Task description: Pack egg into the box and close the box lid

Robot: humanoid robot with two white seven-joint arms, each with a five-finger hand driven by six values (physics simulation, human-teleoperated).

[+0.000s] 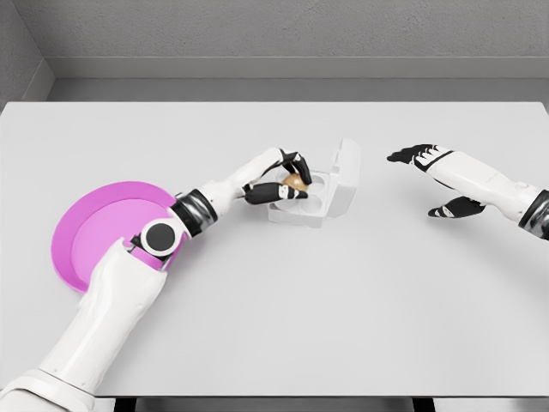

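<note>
The left arm's shoulder is cut off at the lower left corner of the frame, and the right forearm runs out of the right edge. The left forearm covers part of the round magenta plate (86, 227) at the left of the frame. The small brown egg (294, 182) is half hidden by black fingers, so whether it already touches the box floor is hard to tell.

The flat pale grey table (343, 300) fills most of the frame; a grey wall runs across the top.

The small white hinged box (319, 206) sits just above centre, its lid (346, 165) standing upright on the right side (fully open). The left hand (279, 180) is closed around the egg, over the box's left compartments. The right hand (429, 176), right of centre and well apart from the box, hovers with fingers spread, holding nothing.
</note>
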